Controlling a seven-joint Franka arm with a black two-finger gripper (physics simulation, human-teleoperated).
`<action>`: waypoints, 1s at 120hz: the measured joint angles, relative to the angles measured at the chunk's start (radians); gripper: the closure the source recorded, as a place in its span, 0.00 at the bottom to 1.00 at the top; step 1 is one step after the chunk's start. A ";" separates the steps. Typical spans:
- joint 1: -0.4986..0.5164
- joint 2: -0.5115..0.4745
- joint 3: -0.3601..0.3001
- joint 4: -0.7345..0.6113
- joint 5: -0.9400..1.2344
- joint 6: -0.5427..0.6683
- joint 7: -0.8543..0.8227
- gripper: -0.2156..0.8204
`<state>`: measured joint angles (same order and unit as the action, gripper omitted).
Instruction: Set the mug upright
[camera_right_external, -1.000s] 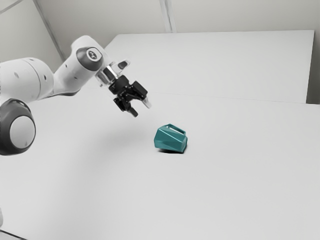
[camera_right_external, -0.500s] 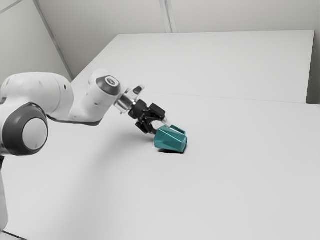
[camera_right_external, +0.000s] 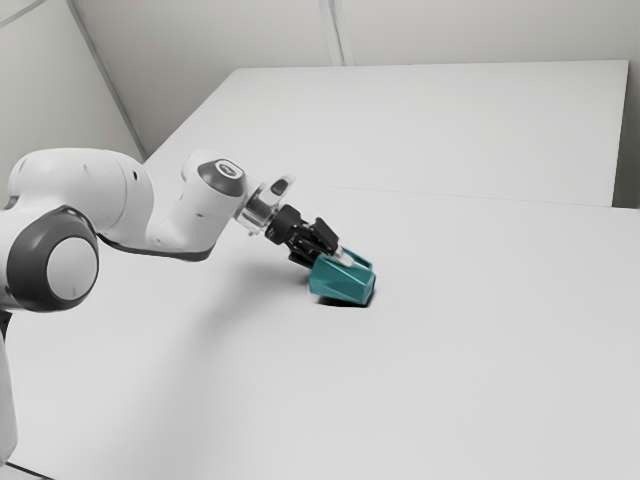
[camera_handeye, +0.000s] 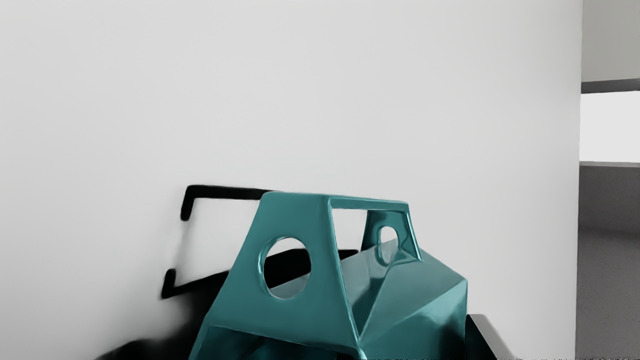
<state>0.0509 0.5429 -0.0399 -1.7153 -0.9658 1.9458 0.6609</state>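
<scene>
Slanting down, the claw (camera_right_external: 331, 260) reaches the open end of the sideways mug (camera_right_external: 342, 284).

the arm (camera_right_external: 105, 190) is glossy white, all rounded, tube-like segments, with small dark spots on the shell. a broad dark grey ring (camera_right_external: 32, 268) frames a pale round cap (camera_right_external: 73, 268); a smaller dark collar (camera_right_external: 219, 180) carries an oval badge (camera_right_external: 229, 169), maybe a logo, too small to be sure. past the silvery metal flange (camera_right_external: 260, 209), the gripper (camera_right_external: 328, 260) is black and blocky.
</scene>
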 joint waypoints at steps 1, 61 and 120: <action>0.000 -0.001 0.000 0.000 0.000 0.000 0.001 0.71; -0.024 -0.079 0.000 -0.013 0.004 -0.020 0.060 0.92; -0.032 -0.280 0.003 -0.036 0.665 0.064 -0.069 0.93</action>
<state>0.0191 0.2631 -0.0364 -1.7515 -0.3007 2.0096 0.5915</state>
